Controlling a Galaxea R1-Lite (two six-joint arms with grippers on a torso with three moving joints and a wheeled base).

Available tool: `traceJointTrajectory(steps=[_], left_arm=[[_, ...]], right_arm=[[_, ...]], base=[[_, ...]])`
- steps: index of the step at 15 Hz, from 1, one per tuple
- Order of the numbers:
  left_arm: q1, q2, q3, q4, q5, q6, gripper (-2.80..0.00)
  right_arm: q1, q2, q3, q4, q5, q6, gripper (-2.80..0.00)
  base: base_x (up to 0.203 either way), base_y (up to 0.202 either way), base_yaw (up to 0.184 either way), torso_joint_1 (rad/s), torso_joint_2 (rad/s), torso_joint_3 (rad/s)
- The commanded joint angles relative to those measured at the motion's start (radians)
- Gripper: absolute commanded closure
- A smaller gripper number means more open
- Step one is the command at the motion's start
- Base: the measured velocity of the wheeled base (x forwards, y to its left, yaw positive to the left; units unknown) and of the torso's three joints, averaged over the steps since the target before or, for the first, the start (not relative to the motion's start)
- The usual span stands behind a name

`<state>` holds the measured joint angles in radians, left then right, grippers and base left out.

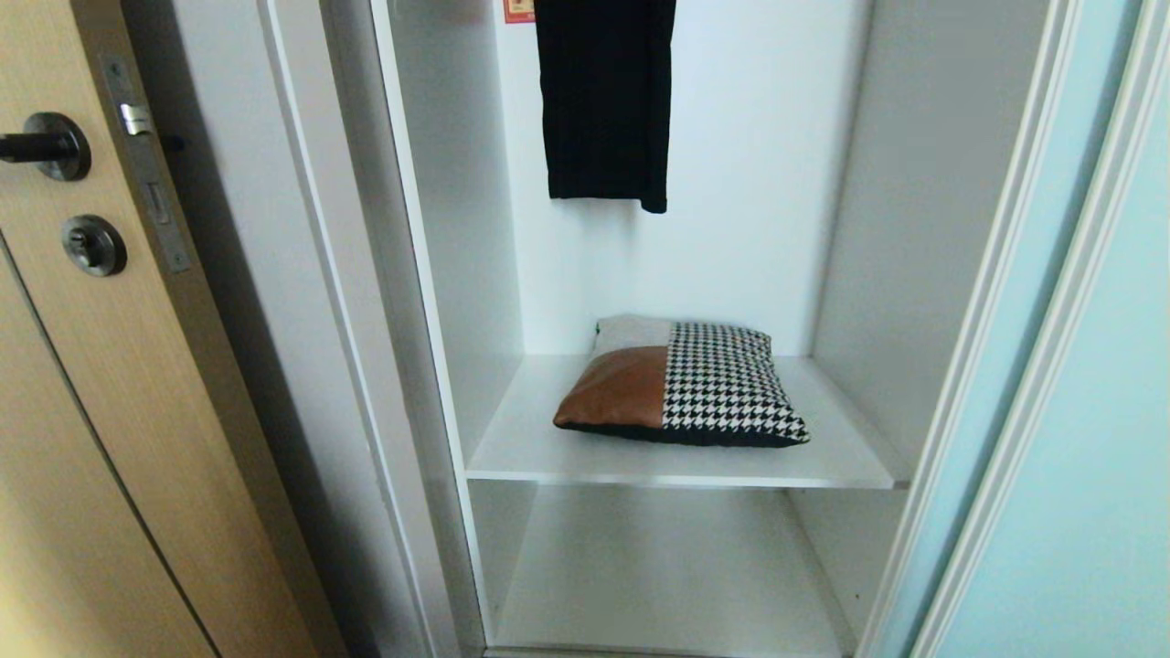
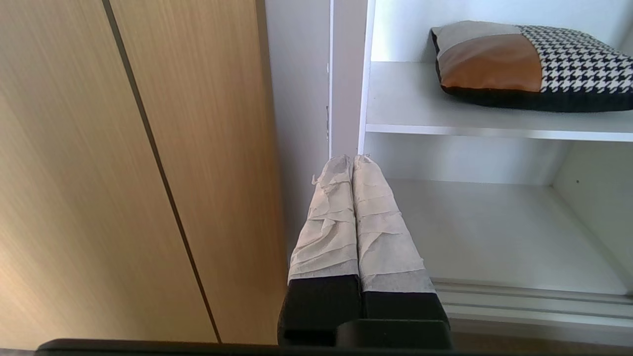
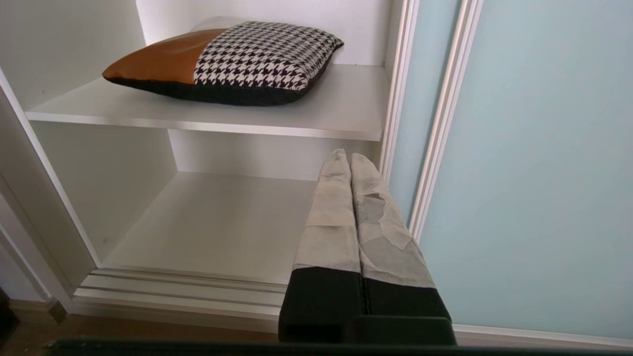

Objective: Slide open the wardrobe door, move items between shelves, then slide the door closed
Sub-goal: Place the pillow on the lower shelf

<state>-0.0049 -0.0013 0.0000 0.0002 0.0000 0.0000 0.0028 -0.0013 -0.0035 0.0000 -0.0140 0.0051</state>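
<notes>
Inside the wardrobe: the compartment stands open, white walls on both sides and white back panel.
Sliding wardrobe door (image 1: 1088,439): pale aqua frosted panel in a slim silver-white frame, pushed over to the right of the opening, leaving the compartment uncovered.
Upper shelf (image 1: 548,448): flat white board spanning the compartment; it carries the cushion.
Cushion (image 1: 695,384): lies flat on the upper shelf, towards the back and roughly centred; a rust-brown leather-look patch and a pale grey patch on the left part, black-and-white houndstooth on the right, black underside. It looks like a stuffed pillow rather than folded clothes, though the fill cannot be seen.
Lower shelf (image 1: 667,567): white board beneath the upper one, near the floor track.
Black garment (image 1: 603,100): hangs down from above against the back wall, its hem well clear of the cushion.
Wooden door (image 1: 101,411): tan, left of the wardrobe, with a dark lever handle (image 1: 41,146) and a round lock beneath it.
Left gripper (image 2: 352,159): low, by the wardrobe's left frame post, cloth-wrapped fingers pressed together, grasping nothing.
Right gripper (image 3: 348,157): low, by the door frame at the right edge of the opening, fingers pressed together, empty.
</notes>
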Motion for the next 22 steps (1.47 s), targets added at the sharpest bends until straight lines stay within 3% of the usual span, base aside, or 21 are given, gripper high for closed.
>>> traceJointTrajectory(steps=[1,6,10,12,16,19,22], left_arm=[[0.000,0.000,0.000,0.000,0.000,0.000,0.00],[0.000,0.000,0.000,0.000,0.000,0.000,0.00],[0.000,0.000,0.000,0.000,0.000,0.000,0.00],[0.000,0.000,0.000,0.000,0.000,0.000,0.00],[0.000,0.000,0.000,0.000,0.000,0.000,0.00],[-0.001,0.000,0.000,0.000,0.000,0.000,0.00],[-0.001,0.000,0.000,0.000,0.000,0.000,0.00]], right_arm=[[0.000,0.007,-0.059,0.012,-0.014,-0.010,0.00],[0.003,0.300,-0.521,0.165,-0.023,-0.017,0.00],[0.017,0.599,-0.834,0.275,0.106,-0.013,0.00],[0.018,0.739,-0.919,0.322,0.186,-0.005,0.00],[0.020,1.077,-0.998,0.326,0.238,0.064,0.00],[0.036,1.306,-1.027,0.260,0.287,0.165,0.00],[0.050,1.526,-1.060,0.195,0.307,0.210,0.00]], base=[[0.000,0.000,0.000,0.000,0.00,0.000],[0.000,0.000,0.000,0.000,0.00,0.000],[0.000,0.000,0.000,0.000,0.00,0.000],[0.000,0.000,0.000,0.000,0.00,0.000],[0.000,0.000,0.000,0.000,0.00,0.000],[0.000,0.000,0.000,0.000,0.00,0.000],[0.000,0.000,0.000,0.000,0.00,0.000]])
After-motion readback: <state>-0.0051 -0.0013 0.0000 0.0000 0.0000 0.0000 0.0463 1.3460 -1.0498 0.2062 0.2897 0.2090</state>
